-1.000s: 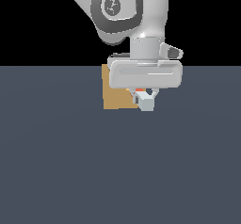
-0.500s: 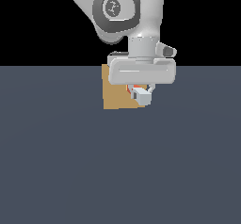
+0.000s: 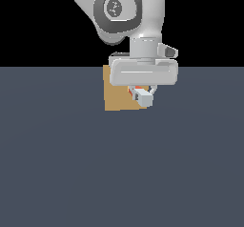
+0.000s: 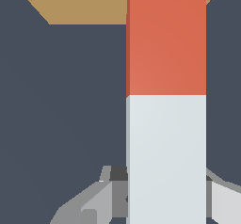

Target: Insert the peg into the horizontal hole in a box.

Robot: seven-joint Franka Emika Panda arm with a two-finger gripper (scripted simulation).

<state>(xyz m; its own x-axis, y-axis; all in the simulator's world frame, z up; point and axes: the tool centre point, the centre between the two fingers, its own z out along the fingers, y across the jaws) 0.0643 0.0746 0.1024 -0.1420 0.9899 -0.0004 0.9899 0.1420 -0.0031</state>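
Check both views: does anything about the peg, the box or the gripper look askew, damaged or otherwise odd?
Nothing stands out. The gripper holds the peg by its pale grey-white half, orange-red half pointing toward the tan box. The peg looks straight and whole. The hole itself is hidden behind the gripper and peg, so alignment cannot be judged.

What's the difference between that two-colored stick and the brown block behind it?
The peg is a slim bar, half orange-red and half pale grey-white; the box is one plain tan colour and much wider. The peg is carried off the ground in the gripper; the box sits on the floor. The peg's orange end points toward the box. Both have flat faces and square edges.
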